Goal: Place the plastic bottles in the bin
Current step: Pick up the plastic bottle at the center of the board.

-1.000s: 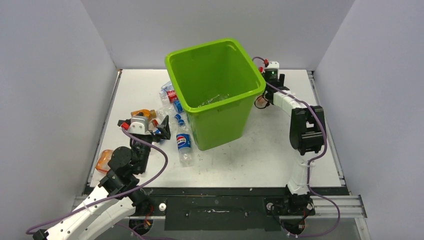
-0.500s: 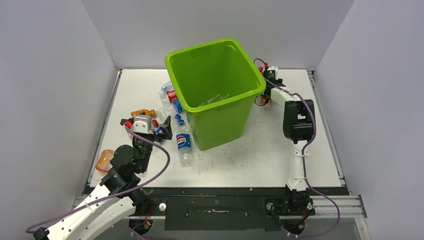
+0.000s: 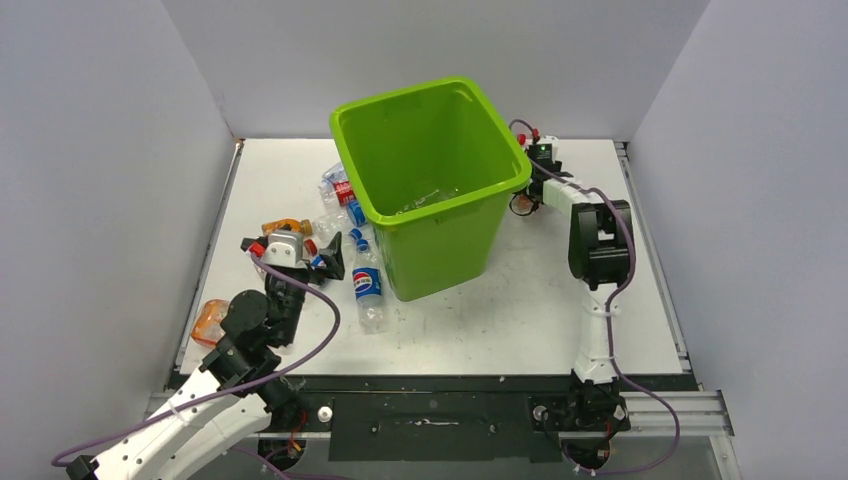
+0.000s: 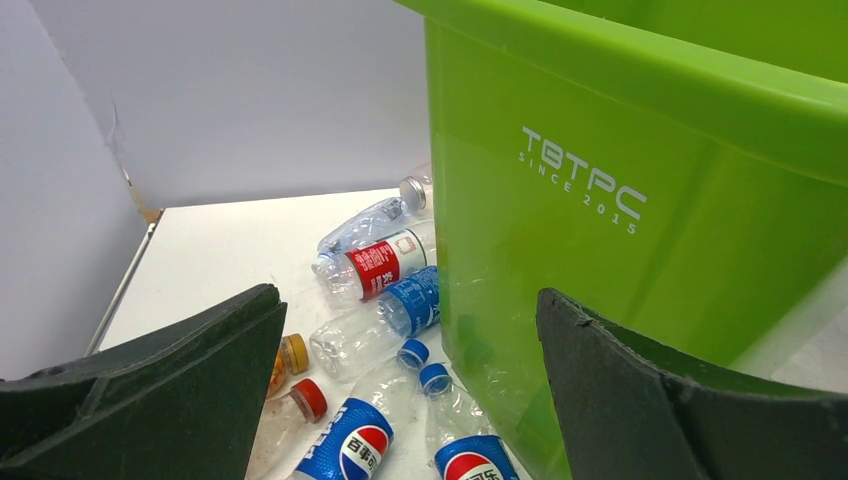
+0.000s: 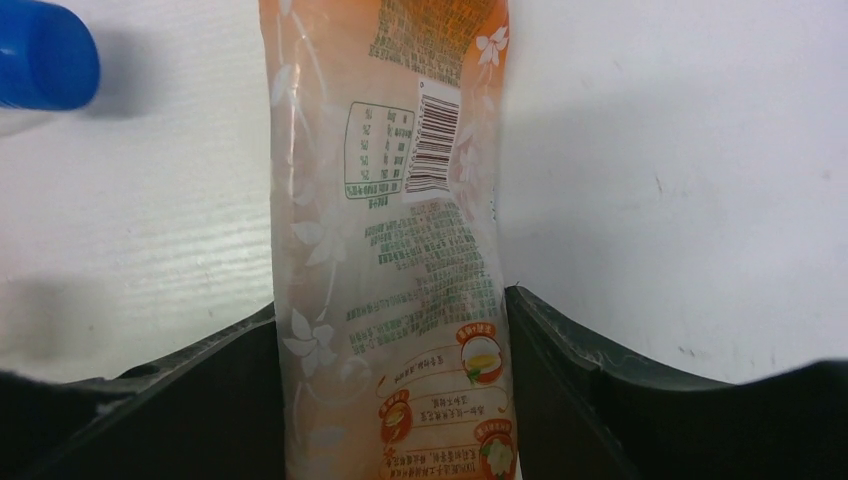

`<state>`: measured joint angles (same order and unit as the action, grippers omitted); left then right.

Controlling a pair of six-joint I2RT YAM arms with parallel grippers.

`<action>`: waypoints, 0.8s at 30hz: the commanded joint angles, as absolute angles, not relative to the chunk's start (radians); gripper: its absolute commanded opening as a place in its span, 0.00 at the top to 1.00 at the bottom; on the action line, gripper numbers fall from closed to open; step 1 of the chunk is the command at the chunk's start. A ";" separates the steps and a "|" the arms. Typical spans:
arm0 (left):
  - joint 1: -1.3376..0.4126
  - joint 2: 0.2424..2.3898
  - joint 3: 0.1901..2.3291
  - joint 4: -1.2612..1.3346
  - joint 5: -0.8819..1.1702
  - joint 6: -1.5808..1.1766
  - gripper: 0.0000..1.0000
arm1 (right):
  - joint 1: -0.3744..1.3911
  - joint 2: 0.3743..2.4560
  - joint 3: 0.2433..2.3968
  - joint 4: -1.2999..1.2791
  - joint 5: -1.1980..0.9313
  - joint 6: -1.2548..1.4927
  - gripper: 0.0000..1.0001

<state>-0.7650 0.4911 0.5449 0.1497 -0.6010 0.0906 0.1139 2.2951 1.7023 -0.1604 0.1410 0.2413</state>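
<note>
Black pads of my right gripper (image 5: 390, 310) bear on both sides of an orange-labelled bottle (image 5: 400, 200). The jaws are narrowed to the bottle's width, with contact on each side. The bottle lies flat on the white table (image 5: 700, 150), barcode panel up. A blue cap (image 5: 40, 55) sits near it at the upper left of the wrist view; the body it belongs to is out of frame. From above, this gripper is low at the table surface, just beside the right wall of the bin (image 3: 440, 250).

My left gripper (image 4: 405, 300) stands wide apart and holds nothing. Beyond its fingers the plastic bottles (image 4: 385, 300) lie in a loose heap against the bin's left wall:
- Nearest are two Pepsi bottles (image 4: 345, 450) with blue caps.
- Behind them lie a blue-labelled bottle (image 4: 410, 300) and a red-labelled bottle (image 4: 380, 268), side by side.
- Farthest is a clear bottle with a silver cap (image 4: 370, 220), touching the bin wall.
- An orange-capped bottle (image 4: 293, 352) and a red-capped bottle (image 4: 308, 398) lie near my left finger.

The bin wall facing this camera carries white lettering, TBTPC SINCE 2015.

In the top view the bin stands upright at the middle rear of the table. Clear plastic is visible at its bottom; I cannot count the pieces. One orange bottle (image 3: 208, 320) lies at the table's left edge, well apart from the bin.
</note>
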 commanded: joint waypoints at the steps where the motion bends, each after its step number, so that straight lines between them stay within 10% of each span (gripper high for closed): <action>1: -0.767 0.476 0.571 0.169 -0.597 0.096 0.04 | 0.096 2.099 1.605 -0.134 0.183 0.309 0.57; 13: -0.762 0.401 0.626 0.187 -0.629 0.019 0.04 | 0.134 1.225 1.100 -0.083 0.369 0.599 0.61; 24: -0.764 0.490 0.866 0.184 0.034 -0.331 0.04 | 0.137 0.579 0.892 0.067 -0.025 0.719 0.60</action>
